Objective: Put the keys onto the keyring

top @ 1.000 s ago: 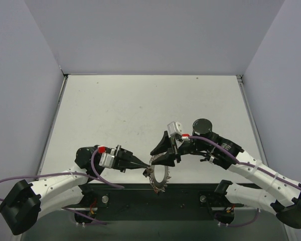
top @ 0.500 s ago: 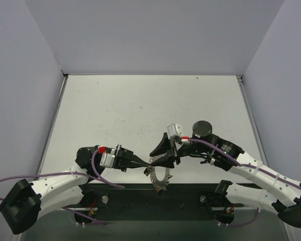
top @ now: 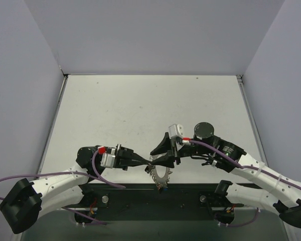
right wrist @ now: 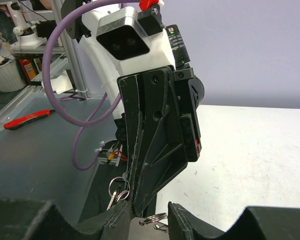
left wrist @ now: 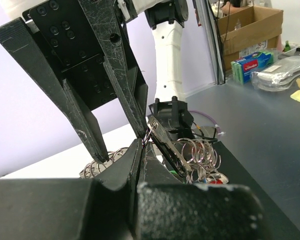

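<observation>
The keyring, a grey coiled ring with keys on it, hangs over the table's near edge. My left gripper is shut, its tips pinching a thin wire of the keyring. A silver key blade, loose ring loops and a red key head hang just beyond it. My right gripper is open, its jaws on either side of the left gripper's tips. In the right wrist view the right gripper has a small ring loop in its gap. A key and rings hang beside it.
The white table stretches behind both arms, with grey walls on three sides. A black base plate lies below the near edge. Both arms meet at the front middle.
My left gripper's tips have barely moved, still in between the right gripper's jaws. The right gripper has not moved. The keyring has swung slightly.
</observation>
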`<state>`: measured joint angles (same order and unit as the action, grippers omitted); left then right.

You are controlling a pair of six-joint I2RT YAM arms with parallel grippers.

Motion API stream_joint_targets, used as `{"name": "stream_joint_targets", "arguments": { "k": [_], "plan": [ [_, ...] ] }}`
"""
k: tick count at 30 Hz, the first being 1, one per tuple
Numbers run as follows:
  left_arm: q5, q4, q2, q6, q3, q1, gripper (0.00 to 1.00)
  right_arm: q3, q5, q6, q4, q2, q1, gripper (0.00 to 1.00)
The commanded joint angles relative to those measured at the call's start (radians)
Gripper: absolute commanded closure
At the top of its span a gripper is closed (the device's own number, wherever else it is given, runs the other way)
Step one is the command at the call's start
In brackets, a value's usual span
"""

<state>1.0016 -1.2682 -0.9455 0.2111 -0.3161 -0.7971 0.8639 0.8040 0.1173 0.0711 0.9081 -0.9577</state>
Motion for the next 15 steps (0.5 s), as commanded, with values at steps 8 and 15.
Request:
{"name": "stream_joint_targets", "arguments": {
  "k": [8, 15],
  "plan": [
    [-0.136, -0.033, 0.082, -0.207, -0.026, 0.009, 1.0, 0.011, -0.452, -0.067, 0.01, -0.058, -0.016, 0.61],
    [-0.195, 0.213, 0.161, -0.367, -0.049, 0.01, 1.0, 0.006, -0.638, -0.117, 0.009, -0.083, -0.012, 0.51]
  ]
}}
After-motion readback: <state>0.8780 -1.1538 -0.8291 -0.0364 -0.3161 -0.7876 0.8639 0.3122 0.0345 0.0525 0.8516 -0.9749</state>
